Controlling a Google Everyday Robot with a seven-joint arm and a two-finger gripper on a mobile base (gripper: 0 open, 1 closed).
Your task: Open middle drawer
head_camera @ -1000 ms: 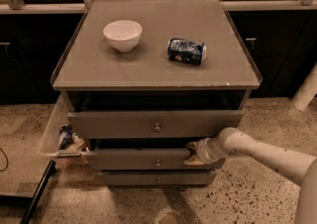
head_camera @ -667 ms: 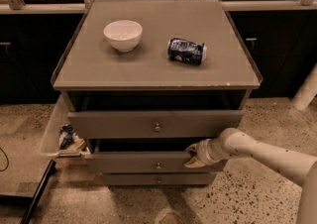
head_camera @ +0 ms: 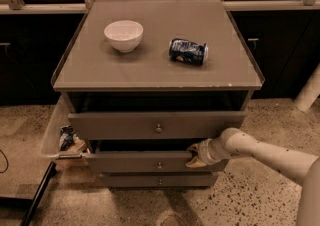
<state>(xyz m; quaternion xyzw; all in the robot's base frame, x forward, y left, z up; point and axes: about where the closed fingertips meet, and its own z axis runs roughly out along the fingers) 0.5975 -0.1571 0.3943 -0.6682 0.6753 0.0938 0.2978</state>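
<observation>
A grey bench [head_camera: 150, 72] with three drawers stands on a speckled floor [head_camera: 250, 200]. The middle drawer [head_camera: 130, 162] sits below the front edge of the bench, between the tall top drawer [head_camera: 115, 125] and the slim bottom drawer [head_camera: 130, 180]. Its front stands a little forward of the bottom drawer's front, with a dark gap showing above its top edge, and its small round knob [head_camera: 159, 165] is at the centre. The top drawer also stands out from under the front edge. The gripper [head_camera: 194, 156] is at the top edge of the middle drawer's front, toward its right end, under the front right corner of the bench. It is partly open, not closed on that edge. The pale arm [head_camera: 265, 152] reaches in from the lower right. On the bench top, a white bowl [head_camera: 123, 35] stands toward the left edge, and a dark blue can [head_camera: 188, 52] lies on its side right of centre, apart from the bowl. Beside the left edge of the bench, low down, a clear bin [head_camera: 50, 130] holds some packets [head_camera: 66, 137].
</observation>
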